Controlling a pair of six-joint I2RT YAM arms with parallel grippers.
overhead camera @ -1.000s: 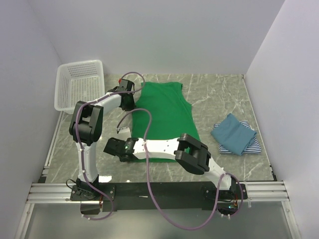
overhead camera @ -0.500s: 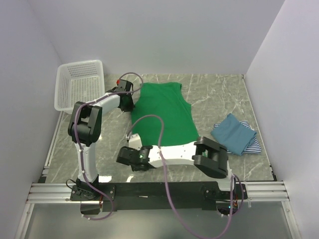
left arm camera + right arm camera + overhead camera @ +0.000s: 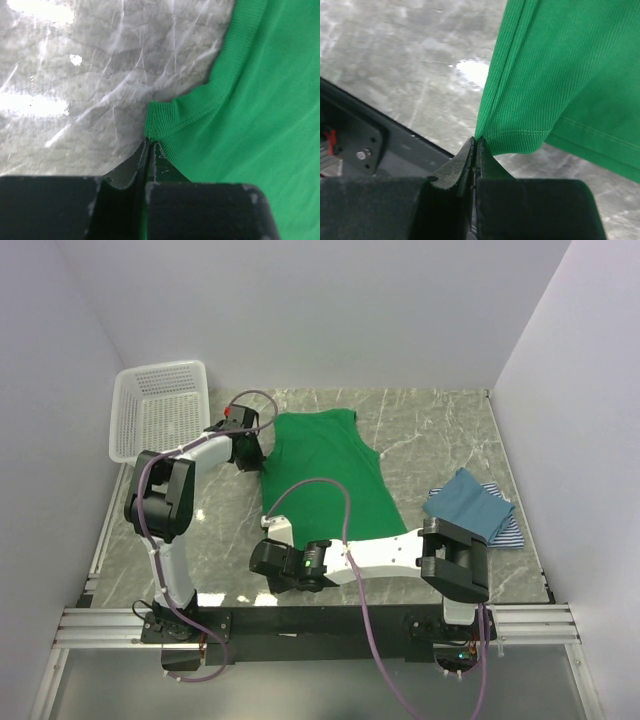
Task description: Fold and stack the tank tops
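At the far left of the marbled tabletop [image 3: 430,430] a white lattice basket [image 3: 160,412] stands against the side wall. Just right of it, the left pincer [image 3: 148,146] is closed on the ribbed edge of the green tank top [image 3: 330,475] at its far left corner, by the armhole, where the cloth bunches into a small fold at the tips. The top lies spread across the middle of the tabletop. At its near left corner the right pincer [image 3: 475,141] is clamped tight on the hem, and the fabric is drawn into a taut fold from its tips. Well to the right, near the other wall, the teal tank top [image 3: 468,502] lies folded on the striped tank top [image 3: 510,532], whose edge shows beneath it
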